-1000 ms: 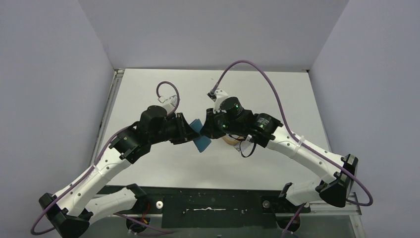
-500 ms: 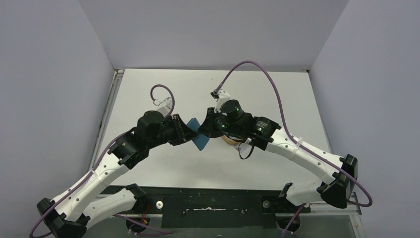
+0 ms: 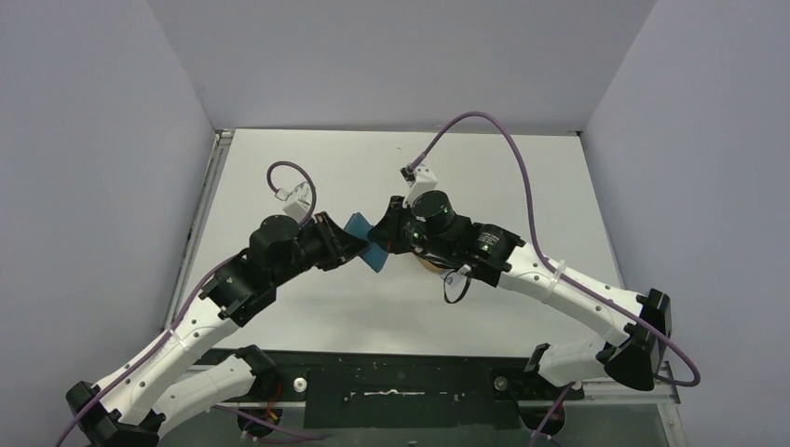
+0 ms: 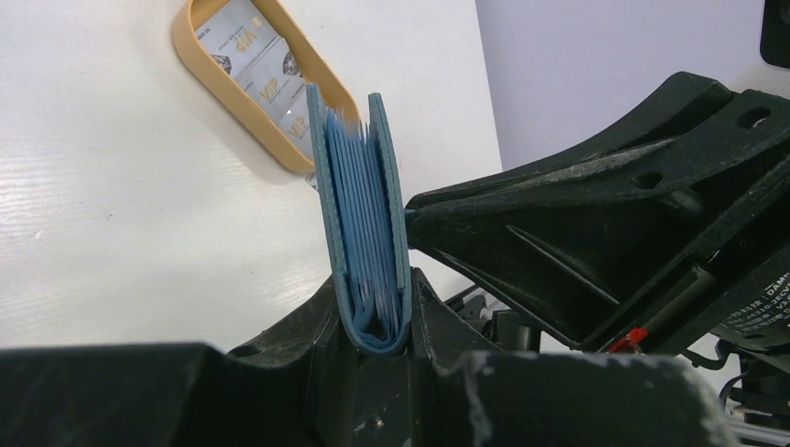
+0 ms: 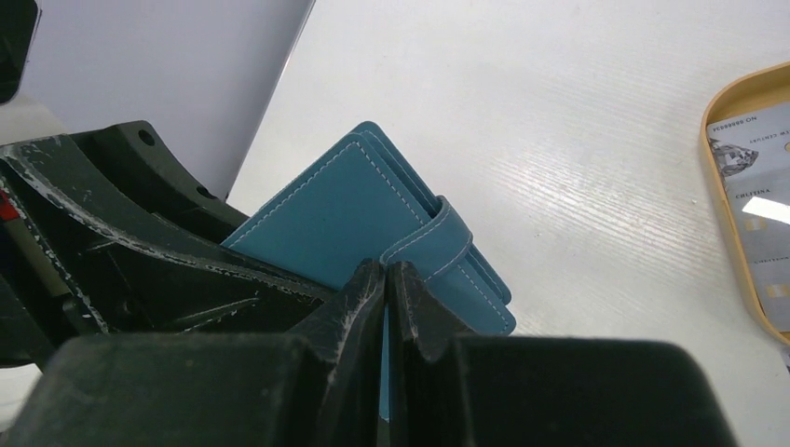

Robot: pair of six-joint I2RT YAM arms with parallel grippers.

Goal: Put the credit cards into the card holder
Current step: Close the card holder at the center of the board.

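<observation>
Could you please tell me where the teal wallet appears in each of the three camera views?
Top view: wallet at the picture's centre.
Left wrist: wallet in the middle, standing on edge.
Right wrist: wallet centre-left, outer cover facing the camera.
Shared landmark: tan tray, mostly hidden right of the wallet from above, upper left in left wrist, right edge in right wrist.

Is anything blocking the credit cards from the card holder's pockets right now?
Yes: the card holder is folded shut, its snap tab wrapped over the edge. The credit cards lie in the tray.
</observation>
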